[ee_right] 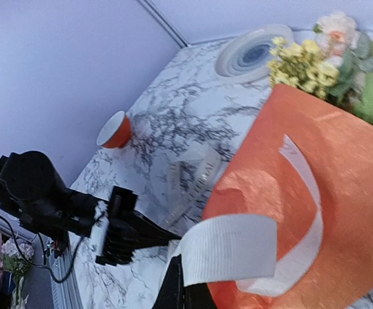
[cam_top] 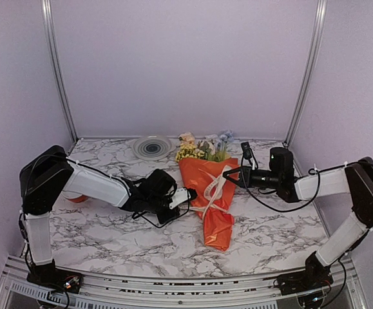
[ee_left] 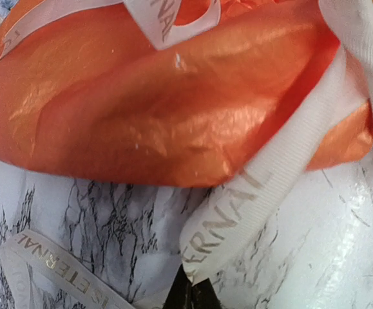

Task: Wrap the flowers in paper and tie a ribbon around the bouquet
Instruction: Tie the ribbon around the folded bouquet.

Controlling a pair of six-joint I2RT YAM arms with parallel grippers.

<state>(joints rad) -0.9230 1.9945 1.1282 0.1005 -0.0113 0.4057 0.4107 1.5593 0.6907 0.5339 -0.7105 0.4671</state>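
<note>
The bouquet (cam_top: pixel 213 205) lies in the middle of the table, its orange paper (ee_left: pixel 141 109) wrapped as a cone. The flowers (cam_top: pixel 202 149) stick out of its far, wide end. The cream ribbon (cam_top: pixel 216 190) crosses over the cone. At the cone's left side my left gripper (cam_top: pixel 189 194) is shut on a lettered stretch of the ribbon (ee_left: pixel 257 206), the black jaws (ee_left: pixel 196 278) pinching its end just above the marble. From the right, my right gripper (cam_top: pixel 227 172) is shut on the ribbon's other end (ee_right: pixel 231 248), holding it over the paper (ee_right: pixel 341 167).
A round grey-white plate (cam_top: pixel 151 147) stands at the back, left of the blossoms. An orange-and-white round thing (ee_right: pixel 115 131) sits by the left arm. More lettered ribbon (ee_left: pixel 51 264) lies loose on the marble table (cam_top: pixel 109 232) near the left gripper. Lilac walls enclose three sides.
</note>
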